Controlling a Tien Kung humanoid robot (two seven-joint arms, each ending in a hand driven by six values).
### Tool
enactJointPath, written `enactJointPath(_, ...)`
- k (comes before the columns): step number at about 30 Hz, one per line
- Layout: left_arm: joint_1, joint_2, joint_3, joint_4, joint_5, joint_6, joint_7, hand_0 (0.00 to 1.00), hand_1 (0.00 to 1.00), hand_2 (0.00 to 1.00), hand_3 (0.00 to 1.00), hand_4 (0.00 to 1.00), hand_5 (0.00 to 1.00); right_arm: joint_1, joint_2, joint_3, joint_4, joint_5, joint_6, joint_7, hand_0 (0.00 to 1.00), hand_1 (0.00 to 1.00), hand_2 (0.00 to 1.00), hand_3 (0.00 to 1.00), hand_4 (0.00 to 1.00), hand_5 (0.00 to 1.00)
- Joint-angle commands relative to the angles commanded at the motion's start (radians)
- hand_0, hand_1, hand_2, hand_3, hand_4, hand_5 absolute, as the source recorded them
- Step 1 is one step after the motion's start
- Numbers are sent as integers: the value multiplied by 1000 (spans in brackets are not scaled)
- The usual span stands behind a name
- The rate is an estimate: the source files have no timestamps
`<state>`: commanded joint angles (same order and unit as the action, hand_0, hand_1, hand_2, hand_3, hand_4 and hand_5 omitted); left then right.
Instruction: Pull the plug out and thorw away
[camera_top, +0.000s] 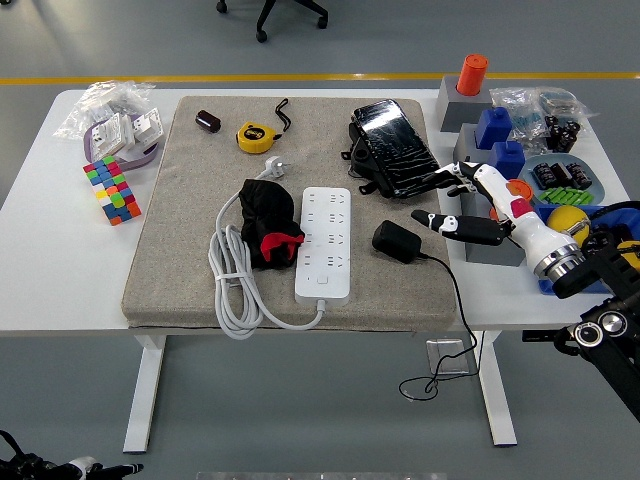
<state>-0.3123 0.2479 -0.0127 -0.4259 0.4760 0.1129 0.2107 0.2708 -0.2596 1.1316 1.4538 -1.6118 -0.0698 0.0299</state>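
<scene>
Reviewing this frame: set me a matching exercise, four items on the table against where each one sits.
Items:
1. tape measure
2. black adapter
3. colour cube
4. power strip

Places:
A. on the bare white table, left of the mat
B. middle of the mat, beside a coiled white cable
C. far part of the mat, near a small dark cylinder
D. on the mat, just left of the right hand's open fingers

Pairs: 1-C, 2-D, 3-A, 4-B

A grey floor (330, 40) was seen beyond the white table (40, 215), a yellow line (300, 77) was painted across it, a wheeled chair base (290, 12) was left at the top, white table legs (145, 395) were shown below.
</scene>
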Motion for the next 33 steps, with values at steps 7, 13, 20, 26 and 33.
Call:
enactJointPath(7, -3, 0, -2, 1, 2, 0, 0, 535, 674, 699, 665, 832, 646, -3, 3, 5, 4, -2, 4, -2, 660, 672, 676, 615, 952, 454)
enactJointPath(13, -4, 2, -2, 1, 0, 0, 0, 535, 674, 699, 665, 831, 644, -6, 4, 11, 5, -2, 5, -3, 660, 666, 675, 614, 951, 453)
enactJointPath(20, -6, 0, -3, 1, 3, -1, 0, 536, 674, 698, 663, 828, 640, -7, 9, 14, 6, -5, 5, -3, 659, 658, 673, 610, 950, 450)
enactJointPath(26, -3, 1, -8, 0, 1, 0, -1, 534, 674, 699, 663, 828, 641, -13, 7, 15, 7, -5, 7, -2, 659, 658, 673, 611, 950, 450)
enactJointPath(33, -2, 2, -6, -1, -4, 1, -2, 534, 674, 699, 663, 828, 645, -14, 6, 16, 9, -6, 14, -2, 659, 655, 673, 609, 950, 449)
